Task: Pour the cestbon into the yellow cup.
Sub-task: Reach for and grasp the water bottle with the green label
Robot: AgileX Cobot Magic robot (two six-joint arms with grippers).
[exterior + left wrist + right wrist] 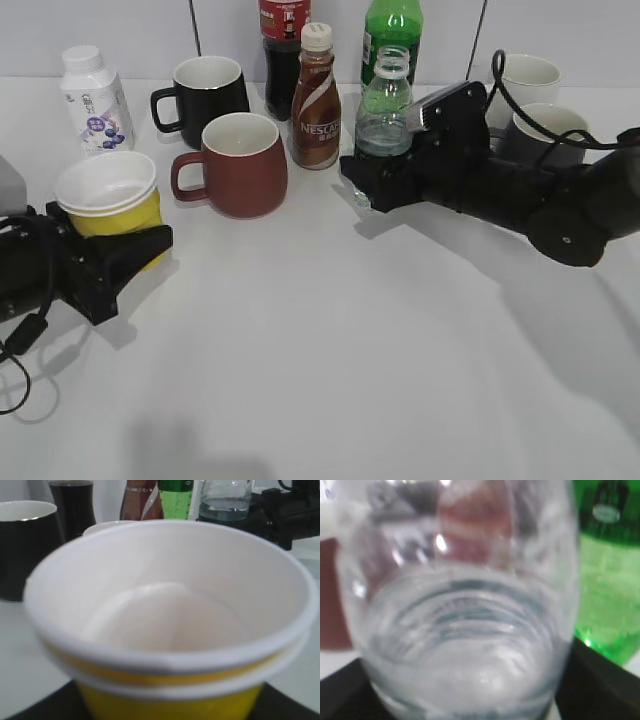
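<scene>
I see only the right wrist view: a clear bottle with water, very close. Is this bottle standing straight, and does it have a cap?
Observer: In the exterior view the cestbon stands upright and has no cap. The right gripper has its jaws around the lower part.
Operator: Where is the yellow cup?
Observer: The yellow cup is at the far left of the exterior view, between the jaws of the left gripper.
Operator: Is there already something in the cup?
Observer: No. The left wrist view looks into it, and its white inside is empty.
</scene>
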